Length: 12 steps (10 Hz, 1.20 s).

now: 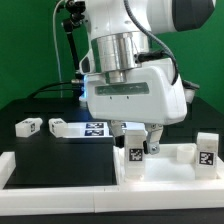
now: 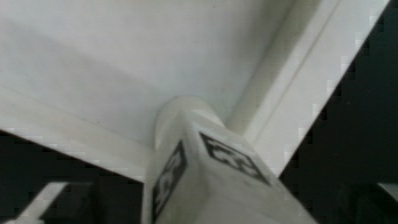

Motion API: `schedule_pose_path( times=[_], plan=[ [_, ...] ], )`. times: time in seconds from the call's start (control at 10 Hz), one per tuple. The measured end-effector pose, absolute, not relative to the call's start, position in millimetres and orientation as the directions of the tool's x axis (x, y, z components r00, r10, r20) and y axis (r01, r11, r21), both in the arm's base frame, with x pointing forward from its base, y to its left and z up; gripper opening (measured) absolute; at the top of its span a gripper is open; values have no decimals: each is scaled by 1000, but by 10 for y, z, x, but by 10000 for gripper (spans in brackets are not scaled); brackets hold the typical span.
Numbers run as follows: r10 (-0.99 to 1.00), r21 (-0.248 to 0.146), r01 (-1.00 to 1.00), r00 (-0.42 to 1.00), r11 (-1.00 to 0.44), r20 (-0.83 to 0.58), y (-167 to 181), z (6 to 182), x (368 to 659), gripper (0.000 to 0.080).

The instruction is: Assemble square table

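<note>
My gripper (image 1: 136,138) is open around a white table leg (image 1: 135,154) with black-and-white tags, which stands upright on the white square tabletop (image 1: 172,162), near the end towards the exterior view's left. In the wrist view the leg (image 2: 206,160) runs out from between my jaws, and its far end meets the slab (image 2: 107,70) beside the raised rim (image 2: 294,70). Loose legs lie at the exterior view's left (image 1: 27,126), and another stands upright on the tabletop at the right (image 1: 205,150).
The marker board (image 1: 96,129) lies flat on the black table behind the tabletop. A long white border rail (image 1: 60,176) runs along the front edge. A green wall and a dark camera stand (image 1: 68,40) are behind the arm.
</note>
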State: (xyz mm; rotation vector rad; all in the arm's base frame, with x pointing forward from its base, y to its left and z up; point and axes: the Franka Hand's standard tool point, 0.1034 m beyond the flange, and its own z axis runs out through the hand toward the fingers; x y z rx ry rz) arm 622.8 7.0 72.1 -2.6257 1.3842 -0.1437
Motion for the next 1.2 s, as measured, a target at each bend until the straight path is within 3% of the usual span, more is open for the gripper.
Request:
schedule_pose_path(
  times=[0.2, 0.3, 0.5, 0.7, 0.9, 1.0, 1.1, 1.2],
  plan=[
    [-691, -177, -674, 720, -717, 56, 62, 725, 6232, 649],
    [-505, -135, -490, 855, -861, 119, 85, 749, 6260, 649],
    [-184, -59, -177, 969, -983, 164, 132, 792, 6307, 649],
    [-215, -63, -208, 963, -976, 162, 120, 783, 6301, 649],
    [-262, -72, -254, 952, -965, 159, 120, 782, 6301, 391],
    [-357, -83, -349, 922, -934, 150, 84, 773, 6287, 391],
    [-410, -90, -401, 901, -912, 145, 74, 768, 6284, 300],
    [-459, -97, -449, 878, -888, 139, 63, 764, 6282, 299]
  ],
)
